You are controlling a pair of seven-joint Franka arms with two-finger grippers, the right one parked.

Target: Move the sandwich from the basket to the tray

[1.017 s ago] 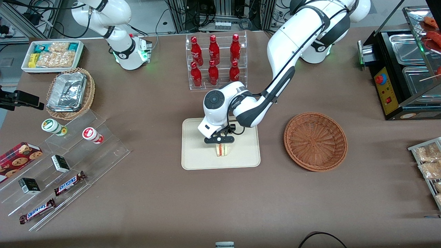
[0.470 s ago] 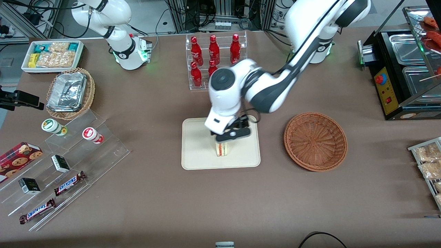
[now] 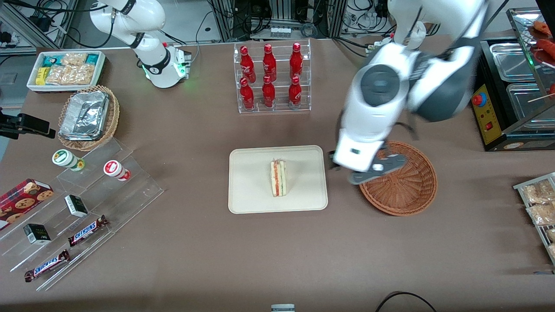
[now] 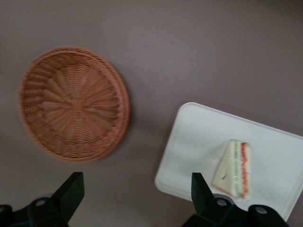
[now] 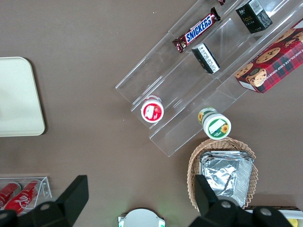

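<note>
End effector (image 3: pixel 376 170) withdrawn, sandwich (image 3: pixel 278 178) on tray (image 3: pixel 251 195)

A wide brown worktop under even indoor light.

The matte brown worktop (image 3: pixel 195 251) fills nearly the whole frame, with only soft shadows on it. Along the top edge of the frame stand metal equipment racks (image 3: pixel 282 17) hung with tangled black cables. Grey floor (image 3: pixel 11 78) shows at the upper left of the frame, and a black cable loop (image 3: pixel 403 297) curls at the bottom edge.
</note>
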